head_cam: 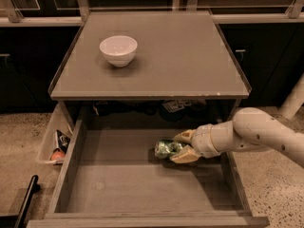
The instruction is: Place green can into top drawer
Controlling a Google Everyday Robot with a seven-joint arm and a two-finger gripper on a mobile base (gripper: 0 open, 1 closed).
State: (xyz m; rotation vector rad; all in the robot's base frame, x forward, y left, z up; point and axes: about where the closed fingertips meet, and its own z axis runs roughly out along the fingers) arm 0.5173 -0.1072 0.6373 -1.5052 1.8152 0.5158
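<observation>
The robot's gripper (175, 148) reaches in from the picture's right on a pale, rounded arm (256, 134), low inside the wide shallow grey wooden top drawer (71, 170), which stands pulled out. Its 2 tan jaws are opening around a small shiny mottled green can (164, 148), 1 jaw on the can's far side and 1 on its near side. The green can lies on its side between them, over the right half of the drawer's flat bottom, closer to the back than the front. Whether it touches the bottom I cannot tell.

Above and behind the jaws lies the flat grey bench (190, 56), and well apart from them, up and to the picture's left, 1 white round bowl (118, 50) sits upright on it. Left of the jaws, outside the drawer's plank wall, hangs a narrow pale plastic bin (47, 146) with small colourful items.
</observation>
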